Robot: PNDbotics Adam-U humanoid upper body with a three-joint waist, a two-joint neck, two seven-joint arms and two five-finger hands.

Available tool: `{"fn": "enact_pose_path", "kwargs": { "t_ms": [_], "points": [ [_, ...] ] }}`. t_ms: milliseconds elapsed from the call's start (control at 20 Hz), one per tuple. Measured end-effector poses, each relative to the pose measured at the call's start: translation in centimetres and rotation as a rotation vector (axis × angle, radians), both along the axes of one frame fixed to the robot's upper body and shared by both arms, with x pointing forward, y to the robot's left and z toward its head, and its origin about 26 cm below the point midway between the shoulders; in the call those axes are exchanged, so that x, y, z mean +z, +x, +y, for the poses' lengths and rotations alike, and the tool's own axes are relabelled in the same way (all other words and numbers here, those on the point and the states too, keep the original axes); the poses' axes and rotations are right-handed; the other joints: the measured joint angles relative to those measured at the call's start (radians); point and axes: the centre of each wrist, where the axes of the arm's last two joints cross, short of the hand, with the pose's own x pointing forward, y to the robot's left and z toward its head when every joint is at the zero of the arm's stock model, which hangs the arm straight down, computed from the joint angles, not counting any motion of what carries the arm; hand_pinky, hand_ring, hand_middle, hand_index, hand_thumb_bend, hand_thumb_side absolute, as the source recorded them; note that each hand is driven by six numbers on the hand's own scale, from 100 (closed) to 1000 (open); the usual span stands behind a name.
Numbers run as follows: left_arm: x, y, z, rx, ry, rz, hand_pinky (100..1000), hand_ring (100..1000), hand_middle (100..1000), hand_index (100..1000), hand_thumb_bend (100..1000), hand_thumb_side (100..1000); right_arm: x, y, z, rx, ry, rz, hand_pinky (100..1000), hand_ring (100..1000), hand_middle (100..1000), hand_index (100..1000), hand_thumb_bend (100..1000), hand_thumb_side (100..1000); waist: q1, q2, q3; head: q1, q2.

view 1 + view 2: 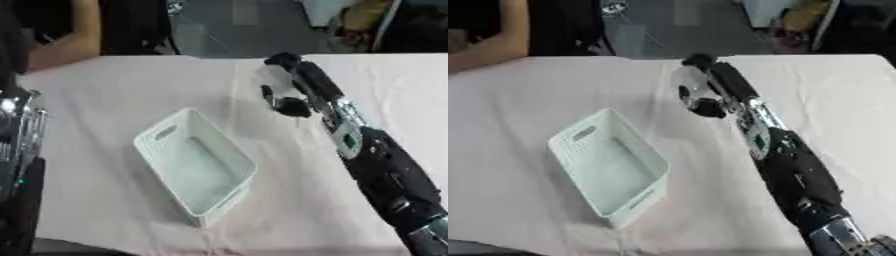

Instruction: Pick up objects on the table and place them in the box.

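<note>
A pale mint plastic box [194, 165] with perforated walls lies askew in the middle of the white-clothed table, and I see nothing inside it. My right arm stretches from the lower right toward the table's far side. My right hand [287, 95] is there, its fingers curled round a whitish rounded object [272, 78] beyond the box's far right corner. Little of that object shows, so I cannot make out what it is. At the left edge of the left eye view only the silver and black left arm [19, 145] shows; its hand is out of view.
The white tablecloth [527, 100] covers the whole table. A person's bare arm [66, 45] rests at the far left edge. Beyond the far edge are a dark floor and some clutter.
</note>
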Motion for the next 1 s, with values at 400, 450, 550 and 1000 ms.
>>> {"fn": "enact_pose_path", "kwargs": {
  "t_ms": [400, 450, 550, 1000],
  "points": [
    [0.0, 0.0, 0.0, 0.000, 0.000, 0.000, 529, 596, 667, 776, 100, 778, 5.2, -2.2, 2.6, 0.100, 0.019, -0.160, 100, 100, 100, 133, 100, 287, 0.000, 0.000, 0.000, 0.000, 0.000],
    [0.0, 0.0, 0.0, 0.000, 0.000, 0.000, 529, 596, 667, 776, 100, 779, 5.5, -2.4, 2.8, 0.110, 0.019, -0.166, 100, 100, 100, 133, 100, 286, 0.000, 0.000, 0.000, 0.000, 0.000],
    [0.0, 0.0, 0.0, 0.000, 0.000, 0.000, 529, 596, 667, 776, 100, 779, 6.0, -2.8, 3.2, 0.135, 0.020, -0.177, 100, 100, 100, 133, 100, 279, 0.000, 0.000, 0.000, 0.000, 0.000],
    [0.0, 0.0, 0.0, 0.000, 0.004, 0.004, 529, 596, 668, 776, 100, 779, 8.2, -4.4, 5.8, 0.290, -0.021, -0.215, 100, 100, 100, 135, 100, 260, -0.001, -0.001, 0.003, -0.004, 0.000]
  ]
}}
